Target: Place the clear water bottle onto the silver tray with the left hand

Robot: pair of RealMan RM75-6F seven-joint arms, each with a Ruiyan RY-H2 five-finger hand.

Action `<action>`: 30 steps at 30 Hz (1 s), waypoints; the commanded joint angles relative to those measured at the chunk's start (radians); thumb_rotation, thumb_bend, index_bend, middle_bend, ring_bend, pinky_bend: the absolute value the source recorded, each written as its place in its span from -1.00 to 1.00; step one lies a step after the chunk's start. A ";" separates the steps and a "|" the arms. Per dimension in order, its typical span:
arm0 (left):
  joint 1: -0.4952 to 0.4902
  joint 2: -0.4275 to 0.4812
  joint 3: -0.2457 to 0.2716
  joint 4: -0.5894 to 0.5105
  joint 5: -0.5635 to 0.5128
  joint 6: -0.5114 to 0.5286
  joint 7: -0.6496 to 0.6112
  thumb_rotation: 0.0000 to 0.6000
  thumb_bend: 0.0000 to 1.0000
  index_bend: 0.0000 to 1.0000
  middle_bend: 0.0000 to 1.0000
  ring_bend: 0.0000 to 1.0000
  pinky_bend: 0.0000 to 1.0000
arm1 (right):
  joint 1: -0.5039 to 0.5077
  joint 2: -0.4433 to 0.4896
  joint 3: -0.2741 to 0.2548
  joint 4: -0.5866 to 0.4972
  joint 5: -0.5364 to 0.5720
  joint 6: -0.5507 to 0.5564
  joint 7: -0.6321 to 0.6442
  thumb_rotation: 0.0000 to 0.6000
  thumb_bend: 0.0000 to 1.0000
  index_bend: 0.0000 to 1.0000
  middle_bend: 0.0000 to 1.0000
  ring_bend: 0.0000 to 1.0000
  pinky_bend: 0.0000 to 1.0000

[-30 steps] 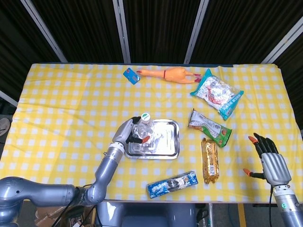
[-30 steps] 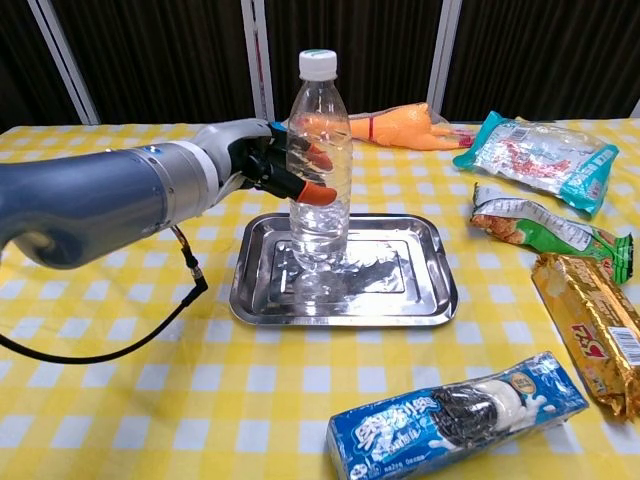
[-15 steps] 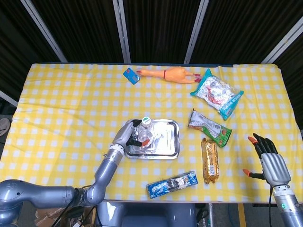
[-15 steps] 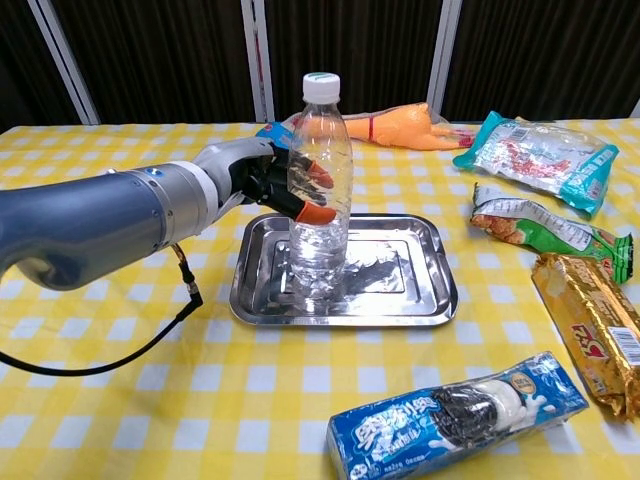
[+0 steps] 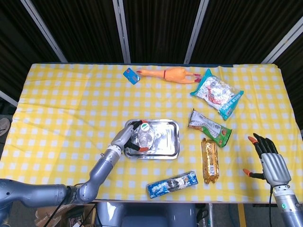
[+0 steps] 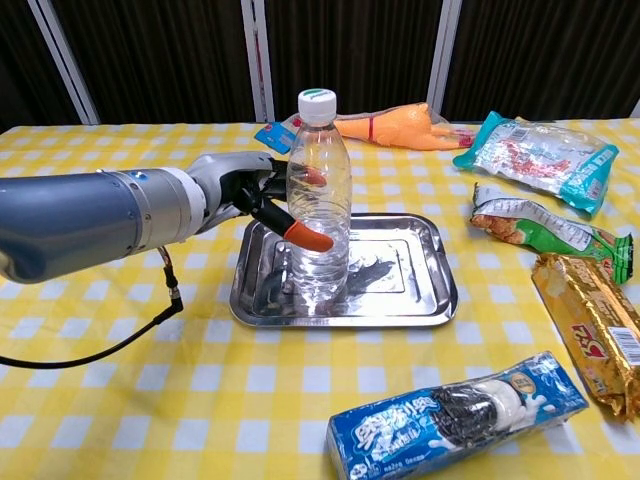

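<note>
1. The bottle (image 6: 318, 200) stands upright on the left part of the tray (image 6: 420, 290), near the middle of the bench (image 5: 71, 104).
2. The left hand (image 6: 240, 190) is at the bottle's 9 o'clock, fingers (image 6: 305, 236) spread around it; whether they touch it, I cannot tell.
3. The right hand (image 5: 269, 161) hovers over the bench's 4 o'clock corner, fingers apart, holding nothing.
4. A rubber chicken (image 5: 173, 74) lies at the tray's 12 o'clock; snack packs (image 5: 209, 160) lie at its 3 o'clock.

No legible text; print on blue cookie pack (image 6: 457, 415) and other wrappers too blurred.
</note>
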 commanded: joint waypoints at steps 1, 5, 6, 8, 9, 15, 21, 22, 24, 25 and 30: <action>0.013 0.025 0.006 -0.022 0.026 0.000 -0.006 1.00 -0.66 -0.84 -0.87 -1.00 -0.90 | 0.000 0.001 -0.001 -0.002 -0.002 -0.001 0.003 1.00 -0.90 -0.78 -1.00 -0.93 -1.00; 0.036 0.069 0.010 -0.065 0.047 -0.006 -0.025 1.00 -0.69 -0.96 -0.92 -1.00 -0.90 | 0.000 0.002 -0.002 -0.005 -0.005 0.001 0.003 1.00 -0.90 -0.78 -1.00 -0.93 -1.00; 0.047 0.091 0.016 -0.087 0.057 -0.005 -0.026 1.00 -0.69 -0.97 -0.92 -1.00 -0.90 | -0.001 0.003 -0.002 -0.005 -0.004 0.003 0.003 1.00 -0.90 -0.78 -1.00 -0.93 -1.00; 0.081 0.159 0.043 -0.162 0.095 0.005 -0.022 1.00 -0.70 -0.96 -0.92 -1.00 -0.90 | -0.003 0.005 -0.001 -0.005 -0.002 0.007 0.004 1.00 -0.90 -0.78 -1.00 -0.92 -1.00; 0.105 0.208 0.071 -0.204 0.125 0.016 -0.006 1.00 -0.70 -0.95 -0.92 -1.00 -0.90 | -0.004 0.006 0.000 -0.006 -0.002 0.009 0.005 1.00 -0.90 -0.78 -1.00 -0.92 -1.00; 0.301 0.461 0.241 -0.366 0.330 0.223 0.043 1.00 -0.63 -0.85 -0.82 -1.00 -0.90 | -0.012 0.014 -0.004 -0.016 -0.013 0.026 0.011 1.00 -0.90 -0.78 -1.00 -0.92 -1.00; 0.511 0.576 0.365 -0.239 0.572 0.397 -0.123 1.00 -0.52 -0.75 -0.77 -1.00 -0.90 | -0.013 0.005 -0.003 -0.017 -0.025 0.039 -0.012 1.00 -0.90 -0.78 -1.00 -0.92 -1.00; 0.533 0.569 0.372 -0.201 0.601 0.426 -0.134 1.00 -0.49 -0.74 -0.77 -1.00 -0.90 | -0.012 0.001 -0.001 -0.012 -0.024 0.042 -0.021 1.00 -0.90 -0.78 -1.00 -0.92 -1.00; 0.566 0.554 0.390 -0.134 0.638 0.473 -0.117 1.00 -0.49 -0.73 -0.77 -1.00 -0.90 | -0.012 -0.006 0.004 -0.002 -0.021 0.046 -0.038 1.00 -0.90 -0.78 -1.00 -0.93 -1.00; 0.584 0.540 0.394 -0.102 0.651 0.502 -0.105 1.00 -0.49 -0.72 -0.77 -1.00 -0.90 | -0.012 -0.012 0.007 0.004 -0.018 0.049 -0.045 1.00 -0.90 -0.78 -1.00 -0.92 -1.00; 0.644 0.468 0.401 0.032 0.679 0.586 -0.016 1.00 -0.49 -0.72 -0.79 -1.00 -0.90 | -0.011 -0.034 0.014 0.031 -0.022 0.063 -0.062 1.00 -0.90 -0.78 -1.00 -0.92 -1.00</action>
